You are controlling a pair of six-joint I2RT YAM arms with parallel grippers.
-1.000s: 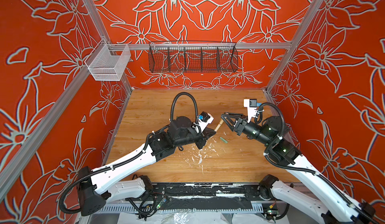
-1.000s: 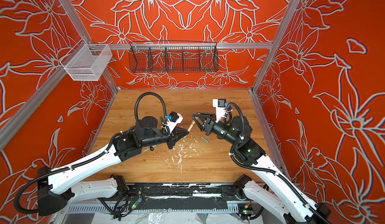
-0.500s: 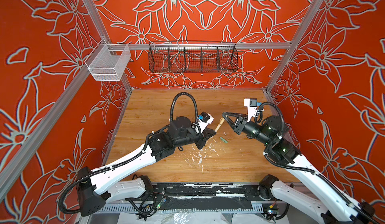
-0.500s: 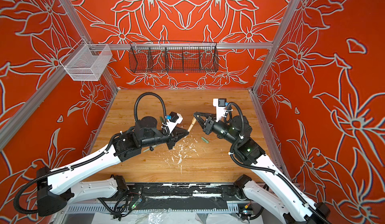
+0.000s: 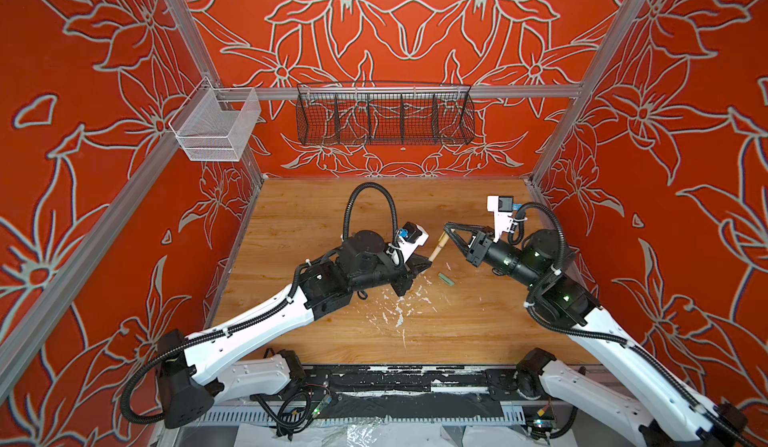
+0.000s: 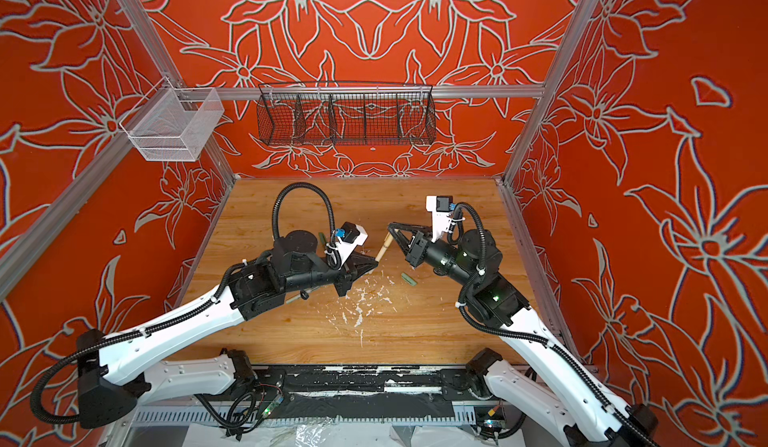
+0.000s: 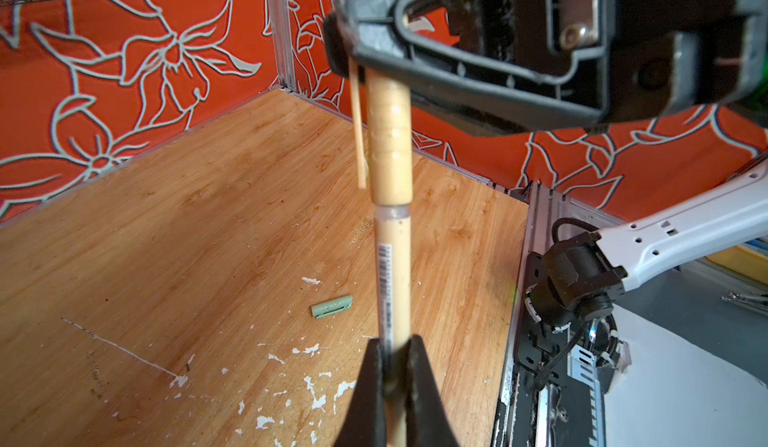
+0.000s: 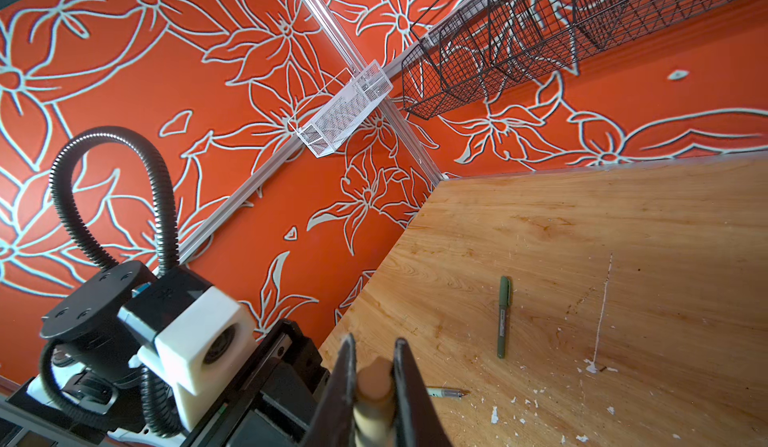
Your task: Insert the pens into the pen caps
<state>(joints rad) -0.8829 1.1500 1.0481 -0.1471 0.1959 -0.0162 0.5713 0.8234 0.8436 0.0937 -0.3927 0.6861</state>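
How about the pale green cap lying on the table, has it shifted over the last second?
No. The pale green cap lies just as far from the white paint flecks, in a top view.

Over the middle of the counter (image 5: 316,224), the left gripper (image 5: 428,262) and right gripper (image 5: 447,230) meet. A pen (image 5: 435,253) spans between them, with the cap (image 5: 442,239) on its far end clamped in the right gripper. A loose cap (image 5: 446,279) lies on the counter just right of the left gripper. A second pen (image 6: 321,238) lies behind the left arm, and a third pen (image 8: 446,392) pokes out from beneath it.
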